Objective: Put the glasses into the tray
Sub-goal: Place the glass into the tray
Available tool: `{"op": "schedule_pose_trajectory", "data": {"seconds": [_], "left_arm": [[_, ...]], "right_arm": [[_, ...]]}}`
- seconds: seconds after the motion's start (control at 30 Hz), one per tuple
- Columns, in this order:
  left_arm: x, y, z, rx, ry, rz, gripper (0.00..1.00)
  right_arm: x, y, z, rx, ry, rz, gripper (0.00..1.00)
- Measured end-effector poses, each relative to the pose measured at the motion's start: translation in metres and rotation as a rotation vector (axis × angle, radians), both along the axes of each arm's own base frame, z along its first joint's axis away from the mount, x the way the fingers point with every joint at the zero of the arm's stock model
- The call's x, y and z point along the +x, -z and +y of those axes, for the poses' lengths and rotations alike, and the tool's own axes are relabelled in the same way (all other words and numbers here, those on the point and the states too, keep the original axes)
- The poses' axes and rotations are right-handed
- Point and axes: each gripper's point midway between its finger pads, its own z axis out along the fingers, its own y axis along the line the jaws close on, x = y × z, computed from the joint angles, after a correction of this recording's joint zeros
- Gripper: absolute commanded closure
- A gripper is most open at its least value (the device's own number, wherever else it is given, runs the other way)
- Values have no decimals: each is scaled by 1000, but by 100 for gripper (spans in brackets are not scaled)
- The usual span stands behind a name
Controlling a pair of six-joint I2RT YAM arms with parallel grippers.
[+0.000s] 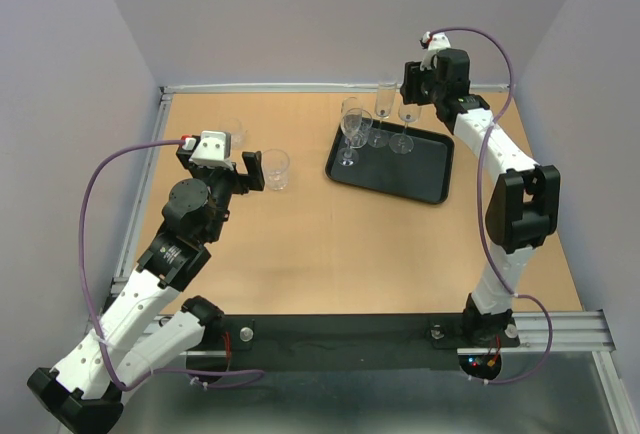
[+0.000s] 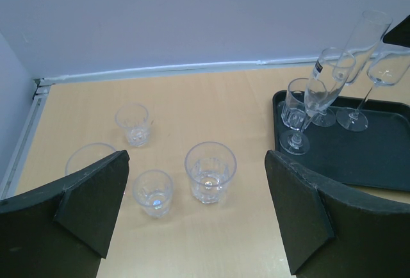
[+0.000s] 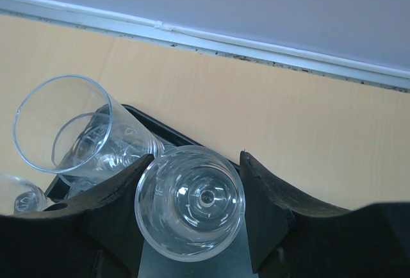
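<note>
**Inspector:** State of the right gripper (image 3: 195,159)?

**Assessor:** Closed on the bowl of a clear stemmed wine glass (image 3: 190,202). Both fingers (image 3: 122,191) sit against it with no gap showing. In the top view its foot appears to be down at the far edge of the flat black rectangular tray (image 1: 420,169), just beside several other clear stemmed glasses (image 1: 355,126).

**Inspector:** Recommendation for the step in hand?

**Assessor:** My judgement is to confirm the foot is flat on the tray floor, then part the jaws slowly and evenly. Lift straight up so neither finger clips the rim. These are thin-stemmed, top-heavy pieces standing close together, so a nudge could topple one into the next. The tray floor looks glossy and its rim is low, so it would do little to stop a slide.

**Inspector:** And the left gripper (image 2: 196,163)?

**Assessor:** Jaws wide apart, holding nothing, above the pale wooden tabletop (image 2: 243,105). A faceted clear tumbler (image 2: 210,171) lies ahead of it, with three more short clear tumblers (image 2: 134,124) nearby. All four are off the tray. They are squat, thick-based and stable, but smooth glass is slippery, so a centred grip low on the wall is advised
</note>
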Motion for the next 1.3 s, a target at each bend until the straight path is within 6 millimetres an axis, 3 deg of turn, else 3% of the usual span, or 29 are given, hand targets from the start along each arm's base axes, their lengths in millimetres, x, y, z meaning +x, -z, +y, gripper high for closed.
{"op": "schedule_pose_trajectory", "data": {"seconds": [0.13,0.5,0.63,0.87,0.9,1.07,1.3], "left_arm": [[0,0,0,0,0,0,1],[0,0,0,0,0,0,1],[0,0,0,0,0,0,1],[0,0,0,0,0,0,1],[0,0,0,0,0,0,1],[0,0,0,0,0,0,1],[0,0,0,0,0,0,1]], "right_arm": [[0,0,0,-6,-2,-1,41],[0,0,-1,-14,-2,-3,34],[0,0,-1,-17,-3,-4,26],[0,-3,-2,-20,-4,-9,25],[-1,-4,-2,-20,-4,-12,21],[-6,-24,-3,-17,-5,-47,20],[-21,-69,-6,-9,-7,-131,20]]}}
